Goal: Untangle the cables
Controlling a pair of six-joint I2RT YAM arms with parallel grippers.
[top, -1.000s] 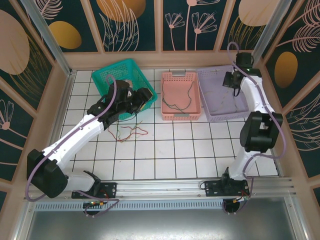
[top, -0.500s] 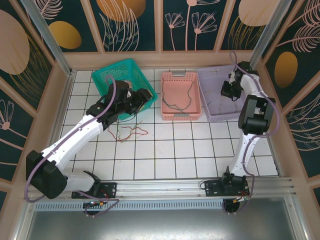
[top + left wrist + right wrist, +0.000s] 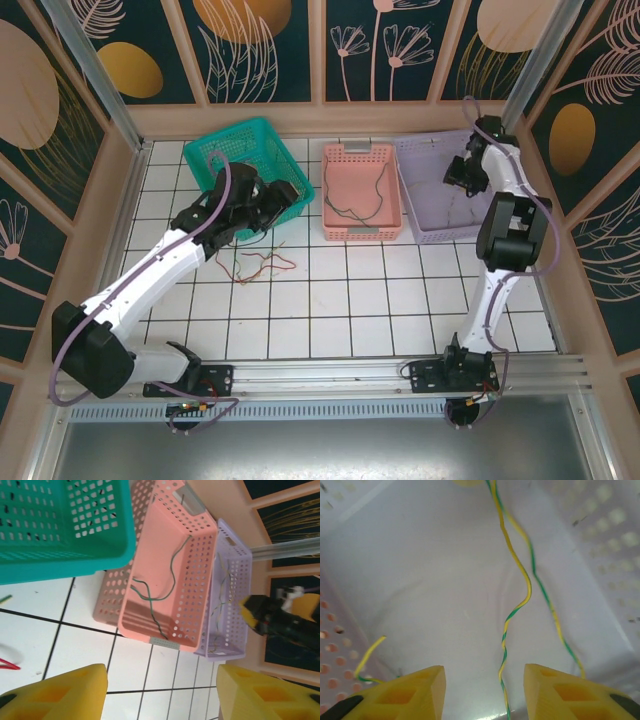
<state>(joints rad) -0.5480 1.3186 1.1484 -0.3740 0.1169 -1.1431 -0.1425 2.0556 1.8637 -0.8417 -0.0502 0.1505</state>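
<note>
- My right gripper (image 3: 484, 690), jaws spread, hangs over the far-right lilac basket (image 3: 410, 570), yellow-green cable (image 3: 519, 565) loose below.
- My left gripper (image 3: 161, 690), parted and empty, by the teal basket (image 3: 60, 530).
- A green cable (image 3: 171, 572) in the pink basket (image 3: 200, 605); red cables (image 3: 262, 265) on the tabletop (image 3: 350, 300).

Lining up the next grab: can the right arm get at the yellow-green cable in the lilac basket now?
Likely yes: the right gripper hangs open over the lilac basket floor, and the yellow-green cable lies uncovered between its jaws.

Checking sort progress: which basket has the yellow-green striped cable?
The lilac basket, rightmost of the three: the yellow-green striped cable lies on its floor. The pink basket beside it holds a dark green cable instead.
</note>
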